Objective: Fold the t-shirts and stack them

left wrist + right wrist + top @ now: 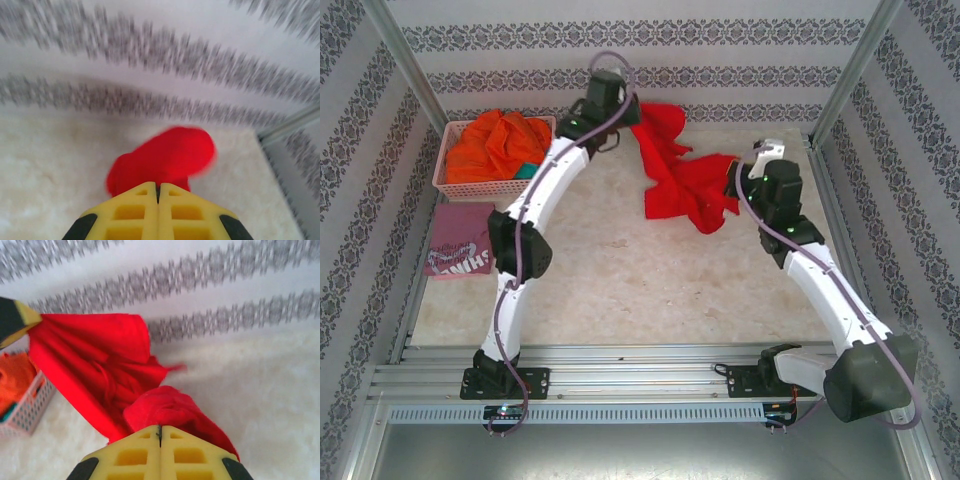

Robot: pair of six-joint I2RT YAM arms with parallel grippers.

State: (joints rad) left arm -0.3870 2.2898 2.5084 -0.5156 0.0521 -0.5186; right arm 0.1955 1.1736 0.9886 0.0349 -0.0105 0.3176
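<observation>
Over tabletop (620, 290), red t-shirt (685, 180) runs far-left to near-right.

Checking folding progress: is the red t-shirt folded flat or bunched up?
Bunched, not folded. The red t-shirt hangs crumpled between the left gripper and the right gripper, both shut on its cloth.

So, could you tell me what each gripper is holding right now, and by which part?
Both grip the red t-shirt: the left gripper pinches a bunched edge at its far end, the right gripper the opposite end.
</observation>
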